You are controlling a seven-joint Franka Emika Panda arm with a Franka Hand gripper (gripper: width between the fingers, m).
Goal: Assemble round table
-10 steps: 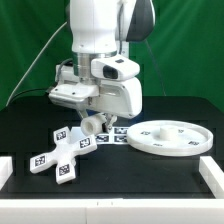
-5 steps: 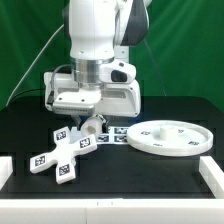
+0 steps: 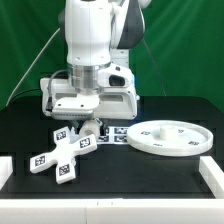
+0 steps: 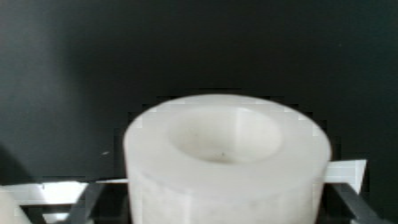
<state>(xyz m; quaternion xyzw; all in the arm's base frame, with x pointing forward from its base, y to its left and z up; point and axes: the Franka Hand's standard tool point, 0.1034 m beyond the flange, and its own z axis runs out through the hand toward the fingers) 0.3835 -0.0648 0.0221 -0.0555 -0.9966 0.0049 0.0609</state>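
Note:
My gripper (image 3: 89, 127) is shut on the short cylindrical post (image 4: 228, 160), a white hollow tube that fills the wrist view; one dark finger (image 4: 349, 200) presses each side of it. In the exterior view the post (image 3: 92, 128) hangs tilted under the hand, just above the far end of the cross-shaped foot piece (image 3: 60, 153), which lies tilted on the black table at the exterior view's left. The large rimmed round disc (image 3: 170, 137) lies flat at the exterior view's right, apart from the gripper.
The marker board (image 3: 118, 133) lies on the table behind the post, between the foot piece and the disc. A white block (image 3: 212, 176) sits at the table's near right corner. A green curtain hangs behind.
The arm has swung toward the exterior view's left with the post in its grip, bringing it nearer the foot piece. The foot piece and disc have not moved.

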